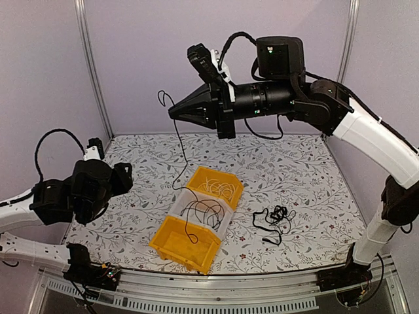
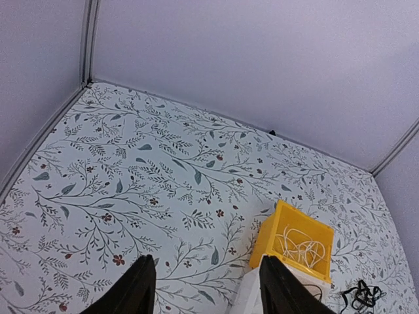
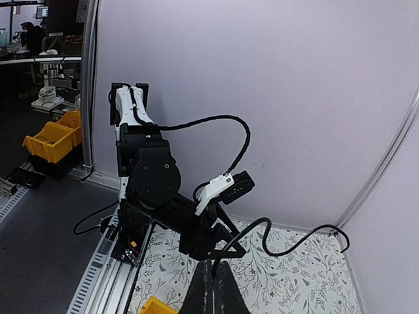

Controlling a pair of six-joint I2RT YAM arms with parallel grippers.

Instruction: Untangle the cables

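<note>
My right gripper (image 1: 172, 112) is raised high above the back of the table and shut on a black cable (image 1: 184, 154). That cable hangs down and runs into the white bin (image 1: 179, 207). In the right wrist view the same cable (image 3: 288, 252) loops out from the shut right gripper (image 3: 217, 273). Cream-white cables (image 1: 218, 188) lie in the far yellow bin (image 1: 222, 173). A tangle of black cables (image 1: 275, 218) lies on the table to the right of the bins. My left gripper (image 2: 207, 263) hovers open and empty over the table's left side.
Three bins stand in a diagonal row: far yellow, white, and a near yellow bin (image 1: 175, 252). The left wrist view shows the far yellow bin (image 2: 270, 229) and the black tangle (image 2: 361, 296). Lilac walls enclose the floral table (image 1: 308, 170).
</note>
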